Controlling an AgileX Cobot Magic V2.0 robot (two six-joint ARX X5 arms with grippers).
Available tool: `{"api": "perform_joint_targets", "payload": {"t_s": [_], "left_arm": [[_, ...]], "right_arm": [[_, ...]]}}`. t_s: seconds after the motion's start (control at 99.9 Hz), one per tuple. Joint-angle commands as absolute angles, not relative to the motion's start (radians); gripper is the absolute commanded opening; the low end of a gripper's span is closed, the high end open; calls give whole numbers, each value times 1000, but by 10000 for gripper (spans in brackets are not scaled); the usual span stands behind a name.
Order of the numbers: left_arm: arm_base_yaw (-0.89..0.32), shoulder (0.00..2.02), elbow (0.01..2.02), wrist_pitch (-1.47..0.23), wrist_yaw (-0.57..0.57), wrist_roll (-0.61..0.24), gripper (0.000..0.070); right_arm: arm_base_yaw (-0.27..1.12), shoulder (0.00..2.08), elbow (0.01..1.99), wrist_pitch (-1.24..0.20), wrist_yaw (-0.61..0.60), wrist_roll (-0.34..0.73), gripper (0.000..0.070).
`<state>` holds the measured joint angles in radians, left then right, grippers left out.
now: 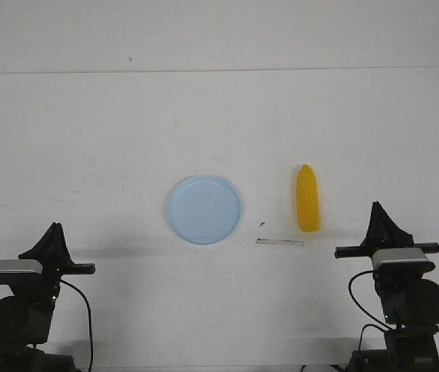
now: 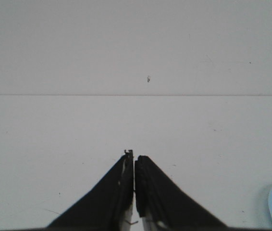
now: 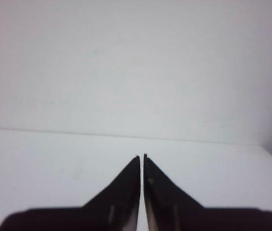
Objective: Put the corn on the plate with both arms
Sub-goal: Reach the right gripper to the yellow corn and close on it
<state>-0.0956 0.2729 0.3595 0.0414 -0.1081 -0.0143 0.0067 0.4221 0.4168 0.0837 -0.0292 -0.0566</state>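
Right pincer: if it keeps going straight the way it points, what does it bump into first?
Probably nothing. The right pincer, shut and empty, points ahead over bare white table. The corn lies off to its left, outside that line, though depth is hard to judge.

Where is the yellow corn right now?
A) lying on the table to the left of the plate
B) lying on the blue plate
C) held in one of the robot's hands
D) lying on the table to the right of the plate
D: in the front view the corn lies on the bare table, apart from the plate and to its right, with neither hand touching it.
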Motion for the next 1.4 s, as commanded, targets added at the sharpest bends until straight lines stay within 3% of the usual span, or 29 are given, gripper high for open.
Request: {"api": "perform_joint_targets", "payload": {"t_s": [0.0,0.26,0.431,0.541,0.671,1.111,1.172,1.322,1.392], "left_arm": [[-94,273,365,53,-111,-19,1],[-94,273,365,54,-111,-19,1],[-94,273,365,53,-111,-19,1],[-94,273,365,53,-111,-19,1],[-94,273,365,53,-111,-19,1],[-94,273,365,53,-111,-19,1],[-94,273,365,53,-111,-19,1],[-94,273,365,53,-111,-19,1],[-94,273,365,53,-111,-19,1]], "right_arm": [[13,496,464,89,-54,-69,9],[104,785,593,134,-84,-68,9],[203,981,693,97,1,-68,8],[227,1089,769,14,55,-53,8],[231,1203,873,-97,56,89,8],[231,1560,1341,-690,79,315,18],[229,1601,1386,-748,79,333,65],[229,1664,1420,-796,79,350,346],[229,1681,1420,-802,79,350,444]]}}
